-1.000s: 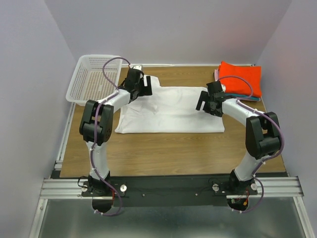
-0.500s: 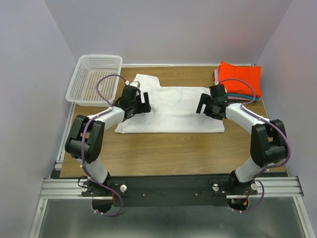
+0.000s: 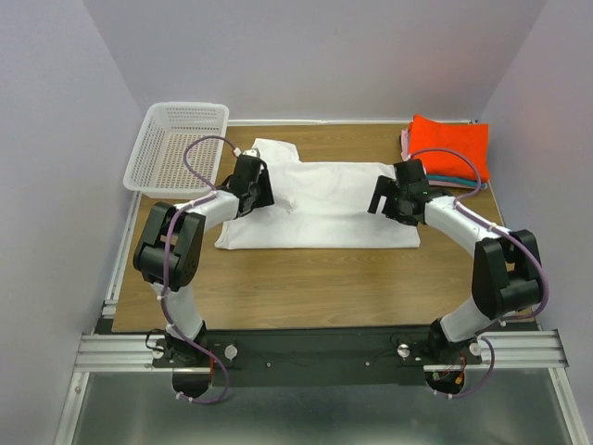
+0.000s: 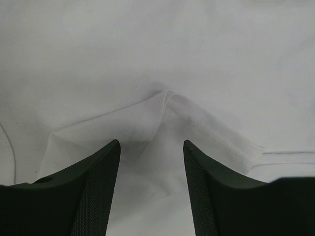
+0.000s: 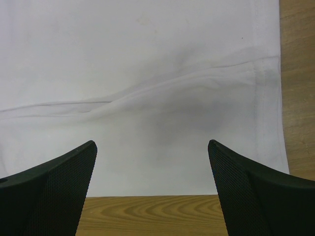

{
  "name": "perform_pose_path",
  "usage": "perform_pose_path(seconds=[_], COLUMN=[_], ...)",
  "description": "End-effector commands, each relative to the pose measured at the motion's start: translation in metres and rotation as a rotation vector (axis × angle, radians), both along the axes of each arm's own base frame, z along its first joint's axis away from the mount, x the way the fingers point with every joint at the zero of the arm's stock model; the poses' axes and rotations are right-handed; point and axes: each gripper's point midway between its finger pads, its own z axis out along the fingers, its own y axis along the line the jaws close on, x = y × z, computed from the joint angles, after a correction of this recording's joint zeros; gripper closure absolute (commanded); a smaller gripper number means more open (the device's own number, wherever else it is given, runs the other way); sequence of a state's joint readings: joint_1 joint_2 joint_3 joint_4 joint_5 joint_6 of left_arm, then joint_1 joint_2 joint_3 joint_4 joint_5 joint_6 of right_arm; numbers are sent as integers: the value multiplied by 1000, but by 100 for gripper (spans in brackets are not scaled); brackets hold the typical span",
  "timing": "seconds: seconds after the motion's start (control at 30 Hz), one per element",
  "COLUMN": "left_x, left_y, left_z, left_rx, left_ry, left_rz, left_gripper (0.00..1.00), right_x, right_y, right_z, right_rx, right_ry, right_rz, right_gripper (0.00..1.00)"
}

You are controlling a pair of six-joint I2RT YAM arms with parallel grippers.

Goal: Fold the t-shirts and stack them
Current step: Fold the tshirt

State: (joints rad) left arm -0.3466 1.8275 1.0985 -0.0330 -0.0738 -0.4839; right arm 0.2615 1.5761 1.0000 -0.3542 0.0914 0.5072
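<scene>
Left pincer (image 4: 151,143), half open and empty, has shifted away from the shirt's (image 3: 324,209) sleeve, a raised fold (image 4: 170,98) just ahead. Right pincer (image 5: 152,145), wide open and empty, stays over the hem (image 5: 268,98), with the stack (image 3: 449,146) beyond.

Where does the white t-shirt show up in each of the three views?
Top external: the white t-shirt lies partly folded at the middle of the table.
Left wrist: it fills the picture, with a raised fold at the centre.
Right wrist: it covers most of the picture, its hem down the right side.
Shared landmark: the table beside the hem, seen in top external and right wrist; left wrist shows only cloth.
</scene>
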Motion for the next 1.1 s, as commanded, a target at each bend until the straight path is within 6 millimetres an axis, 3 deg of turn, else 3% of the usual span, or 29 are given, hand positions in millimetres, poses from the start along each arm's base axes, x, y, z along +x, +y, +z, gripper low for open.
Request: perform_pose_path(seconds=[0.0,0.13,0.23,0.47,0.57,0.83,0.93,1.0,1.03,1.07], left_x=[2,2,5,21,28,57,68,76,77,79], left_y=[15,22,25,33,33,43,49,51,50,48], left_z=[-9,-13,-12,-6,-3,11,12,18,20,24], left_rx=[80,123,146,209,222,268,280,277,276,268], left_ry=[29,47,42,33,23,-4,-1,-14,-19,-23], left_rz=[58,67,74,103,100,115,128,135,129,124], left_gripper=[42,51,65,81,86,85,79,64,39,25], right_x=[-4,-4,-3,-4,-5,-5,-5,-5,-5,-5], right_y=[-4,-5,-6,-10,-11,-13,-13,-13,-12,-12], right_z=[-2,-2,-3,-3,-2,-1,-1,0,0,1], right_rx=[-12,-16,-24,-37,-43,-51,-52,-51,-48,-46], right_ry=[4,4,5,0,-4,-9,-9,-10,-11,-14], right_rz=[1,-4,-6,-18,-19,-20,-21,-20,-18,-18], right_gripper=[0,0,0,0,0,0,0,0,0,0])
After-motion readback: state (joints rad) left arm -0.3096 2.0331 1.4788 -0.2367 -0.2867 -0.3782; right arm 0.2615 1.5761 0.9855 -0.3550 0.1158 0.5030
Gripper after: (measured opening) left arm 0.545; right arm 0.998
